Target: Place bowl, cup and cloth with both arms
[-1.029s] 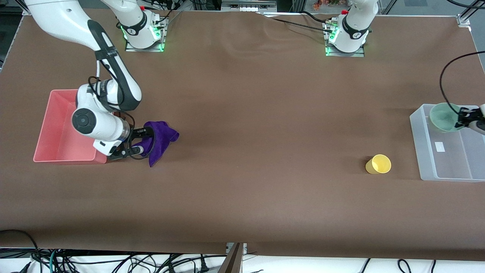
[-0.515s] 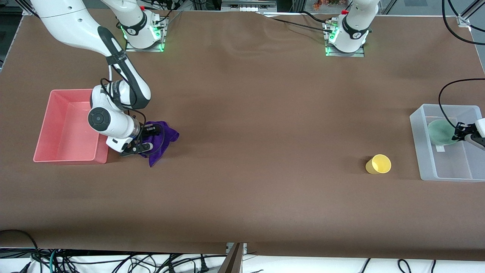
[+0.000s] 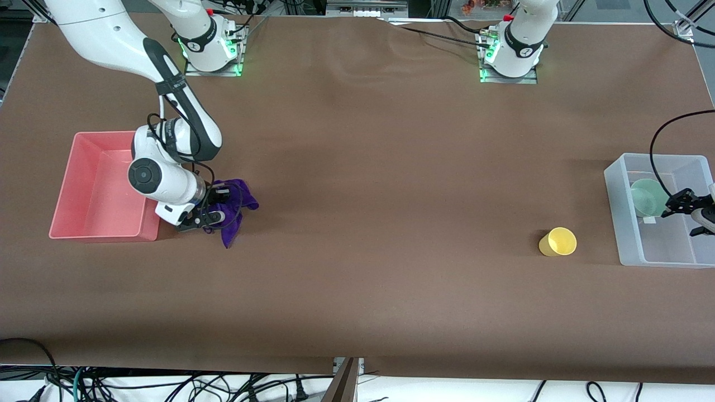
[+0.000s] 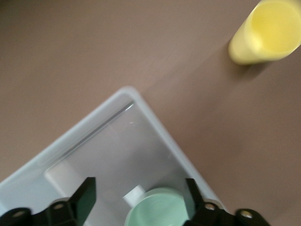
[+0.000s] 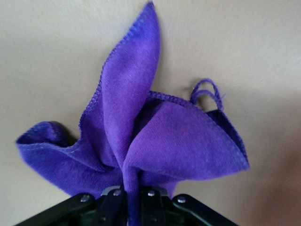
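Observation:
The purple cloth (image 3: 237,207) lies on the table beside the pink bin (image 3: 89,223). My right gripper (image 3: 215,207) is shut on a fold of the cloth (image 5: 141,136). The mint-green bowl (image 3: 647,196) sits in the clear plastic bin (image 3: 625,223) at the left arm's end of the table. My left gripper (image 3: 686,209) hangs open over the bin just above the bowl (image 4: 157,209). The yellow cup (image 3: 557,242) stands upright on the table beside the clear bin, and shows in the left wrist view (image 4: 265,30).
The pink bin holds nothing. A white label (image 4: 134,194) sticks to the clear bin's floor next to the bowl. Brown cloth covers the table; cables hang at the front edge.
My left gripper has lowered the bowl into the clear bin and let go of it. My right gripper has come down onto the cloth and closed on it.

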Controlling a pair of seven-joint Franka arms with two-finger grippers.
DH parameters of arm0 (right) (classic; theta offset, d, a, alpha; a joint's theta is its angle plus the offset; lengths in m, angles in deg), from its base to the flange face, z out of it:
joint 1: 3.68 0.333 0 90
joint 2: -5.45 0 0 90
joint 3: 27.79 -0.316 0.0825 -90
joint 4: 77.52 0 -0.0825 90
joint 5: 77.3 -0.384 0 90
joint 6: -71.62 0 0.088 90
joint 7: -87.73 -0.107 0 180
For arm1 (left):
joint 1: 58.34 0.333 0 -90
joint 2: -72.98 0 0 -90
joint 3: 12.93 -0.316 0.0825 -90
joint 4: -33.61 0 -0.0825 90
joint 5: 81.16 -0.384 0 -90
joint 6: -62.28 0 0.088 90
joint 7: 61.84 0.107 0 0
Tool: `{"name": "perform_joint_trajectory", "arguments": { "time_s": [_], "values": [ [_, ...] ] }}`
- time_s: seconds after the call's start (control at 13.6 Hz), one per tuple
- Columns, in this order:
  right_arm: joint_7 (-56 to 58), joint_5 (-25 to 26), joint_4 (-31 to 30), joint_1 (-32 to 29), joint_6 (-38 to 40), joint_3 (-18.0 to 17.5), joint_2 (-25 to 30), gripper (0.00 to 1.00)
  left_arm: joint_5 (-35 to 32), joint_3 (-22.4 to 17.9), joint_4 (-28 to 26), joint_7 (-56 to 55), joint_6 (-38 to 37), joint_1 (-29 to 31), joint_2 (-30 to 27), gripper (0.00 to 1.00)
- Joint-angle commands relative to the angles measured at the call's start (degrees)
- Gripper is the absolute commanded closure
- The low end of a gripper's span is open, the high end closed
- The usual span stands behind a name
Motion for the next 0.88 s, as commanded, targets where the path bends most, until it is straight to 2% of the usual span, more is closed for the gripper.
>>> {"name": "perform_joint_trajectory", "arguments": {
  "time_s": [0.0, 0.22, 0.29, 0.44, 0.51, 0.59, 0.66, 0.74, 0.81],
  "values": [
    [3.4, -0.6, 10.3, -0.8, 14.5, 0.3, 1.6, 1.0, -0.7, 0.0, 1.4, -13.0, -4.9, -6.0, -0.3, 0.0],
    [7.6, -0.1, 25.7, -1.9, 34.3, 1.7, 1.8, 1.0, -0.7, -0.2, 0.7, -30.6, -5.4, -12.3, 2.2, 0.0],
    [10.4, 0.2, 29.2, -2.3, 39.3, 3.3, 1.9, 1.0, -0.7, -0.1, 0.7, -35.1, -5.3, -13.6, 3.8, 0.0],
    [18.3, 0.4, 33.8, -2.3, 46.4, 8.6, 1.9, 1.0, -0.6, -0.1, 0.7, -40.2, -4.5, -15.2, 6.3, 0.01],
    [24.5, 0.4, 34.4, -2.3, 48.2, 12.4, 1.9, 1.0, -0.6, 0.0, 0.7, -41.1, -2.7, -15.4, 7.6, 0.03],
    [30.2, 0.3, 34.4, -2.3, 48.5, 15.9, 1.9, 1.0, -0.5, -0.1, 0.7, -41.4, -1.4, -15.4, 9.0, 0.12],
    [34.8, 0.4, 33.8, -2.4, 48.6, 19.0, 1.9, 1.0, 0.1, -0.1, 0.7, -41.4, -0.4, -15.3, 10.4, 0.38],
    [37.3, 0.5, 32.6, -2.4, 48.5, 21.7, 1.5, 1.0, 0.2, -0.1, 0.7, -41.4, 0.5, -15.3, 11.3, 0.68],
    [38.1, 0.5, 30.8, -2.7, 47.9, 23.4, 1.2, 1.0, 0.3, -0.1, 0.7, -41.4, 1.0, -15.2, 12.0, 0.94]
  ]
}}
